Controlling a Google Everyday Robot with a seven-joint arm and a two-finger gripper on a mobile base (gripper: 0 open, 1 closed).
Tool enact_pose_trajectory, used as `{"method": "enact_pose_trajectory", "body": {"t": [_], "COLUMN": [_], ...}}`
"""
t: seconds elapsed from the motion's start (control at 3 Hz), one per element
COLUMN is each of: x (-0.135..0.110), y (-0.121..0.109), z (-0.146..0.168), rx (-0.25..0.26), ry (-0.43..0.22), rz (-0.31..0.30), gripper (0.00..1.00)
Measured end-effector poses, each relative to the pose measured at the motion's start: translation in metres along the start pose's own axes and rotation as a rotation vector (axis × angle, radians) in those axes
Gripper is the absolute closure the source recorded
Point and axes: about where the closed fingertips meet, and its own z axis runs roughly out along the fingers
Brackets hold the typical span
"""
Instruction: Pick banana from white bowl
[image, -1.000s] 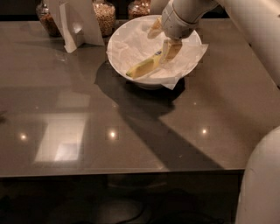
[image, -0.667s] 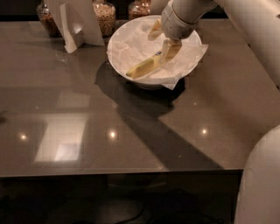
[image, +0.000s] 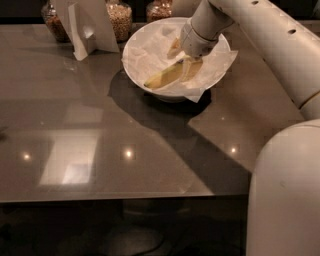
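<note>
The white bowl (image: 131, 56) stands at the back middle of the table and is lined with crumpled white paper. The yellow banana (image: 162, 78) lies in it, slanting from lower left to upper right. My gripper (image: 189, 68) reaches down into the bowl from the upper right and sits over the banana's right end, hiding that end. The banana's sticker and stem do not show.
The bowl stands on a glossy grey table (image: 100, 150). Glass jars of grain (image: 120, 17) line the back edge behind the bowl. A folded white card (image: 87, 25) stands at the back left. My arm's white body (image: 285, 190) fills the right side.
</note>
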Motion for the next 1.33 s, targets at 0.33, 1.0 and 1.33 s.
{"method": "enact_pose_trajectory", "body": {"t": [0.33, 1.0, 1.33], "x": [0.0033, 0.0038, 0.0036], "y": [0.0007, 0.0013, 0.0017], "z": [0.0062, 0.0065, 0.0061], "rx": [-0.007, -0.009, -0.011], "ry": [-0.006, -0.006, -0.007], "rz": [0.002, 0.002, 0.000], "gripper": [0.42, 0.84, 1.00]}}
